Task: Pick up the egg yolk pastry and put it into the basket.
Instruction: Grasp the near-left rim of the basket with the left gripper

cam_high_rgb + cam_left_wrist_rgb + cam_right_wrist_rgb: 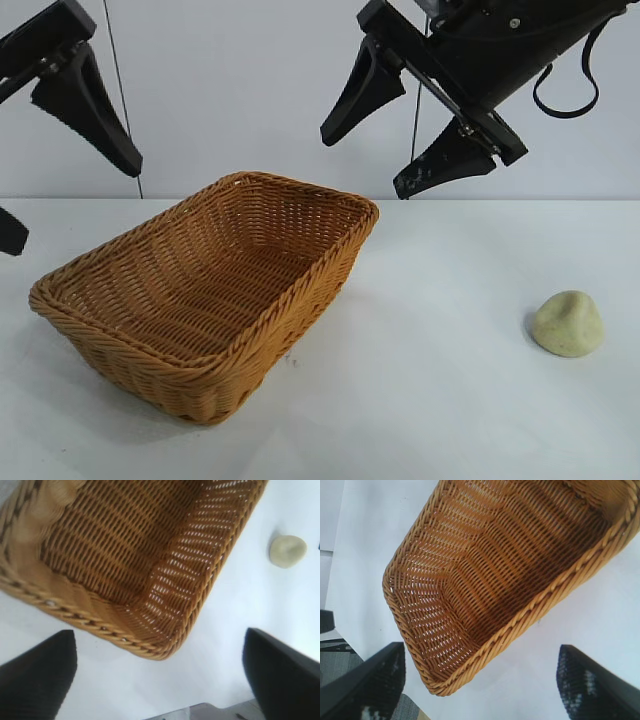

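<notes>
The egg yolk pastry [568,323] lies on the white worktop [430,400] at about four o'clock in the exterior view, a pale cream lump resting flat side down and touched by nothing. It sits well apart from the basket [300,290], which occupies the centre-left of that view, its long axis running from eight o'clock towards one o'clock. The basket stands upright on the worktop with its woven floor bare. In the left wrist view the pastry [287,551] shows as a small pale shape beyond the basket's [210,570] corner, with open worktop between the two.

The right tool [408,135] hangs in the air at about one o'clock in the exterior view, above and behind the basket's far corner, its two black fingers spread wide with nothing between them. Its own camera looks down into the basket [485,645] past both fingers.

The left tool [60,150] hangs at ten o'clock, partly cut off by the picture edge, so only part of it can be made out; its fingers appear to stand wide apart and carry nothing.
</notes>
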`<state>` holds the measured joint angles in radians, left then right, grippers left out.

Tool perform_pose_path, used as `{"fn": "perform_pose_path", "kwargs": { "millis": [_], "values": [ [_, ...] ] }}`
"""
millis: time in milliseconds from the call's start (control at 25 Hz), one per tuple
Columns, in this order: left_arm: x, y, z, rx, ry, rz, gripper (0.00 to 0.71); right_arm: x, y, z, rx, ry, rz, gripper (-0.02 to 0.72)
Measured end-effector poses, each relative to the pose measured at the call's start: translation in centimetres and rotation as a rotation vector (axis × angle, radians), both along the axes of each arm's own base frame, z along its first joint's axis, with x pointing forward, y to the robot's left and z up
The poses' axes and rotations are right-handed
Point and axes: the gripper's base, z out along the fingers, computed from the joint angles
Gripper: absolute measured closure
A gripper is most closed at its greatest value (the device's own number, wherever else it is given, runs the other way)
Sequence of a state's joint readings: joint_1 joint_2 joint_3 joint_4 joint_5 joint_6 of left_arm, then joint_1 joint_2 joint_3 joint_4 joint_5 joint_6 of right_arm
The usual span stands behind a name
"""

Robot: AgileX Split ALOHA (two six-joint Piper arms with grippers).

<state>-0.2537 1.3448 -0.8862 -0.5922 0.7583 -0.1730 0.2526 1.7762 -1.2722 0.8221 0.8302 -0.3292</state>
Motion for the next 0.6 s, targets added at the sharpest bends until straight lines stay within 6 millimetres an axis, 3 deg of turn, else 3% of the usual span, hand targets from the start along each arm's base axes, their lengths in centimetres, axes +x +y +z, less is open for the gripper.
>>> {"fn": "perform_pose_path", "kwargs": {
  "millis": [400,600],
  "values": [
    [0.37,0.29,0.2,-0.077,0.031,0.225,0.02,0.0,0.0,0.0,0.0,0.0,0.0,0.133],
    [0.51,1.0,-0.1,-0.036,0.059,0.329,0.02,0.0,0.0,0.0,0.0,0.0,0.0,0.134]
  ]
}}
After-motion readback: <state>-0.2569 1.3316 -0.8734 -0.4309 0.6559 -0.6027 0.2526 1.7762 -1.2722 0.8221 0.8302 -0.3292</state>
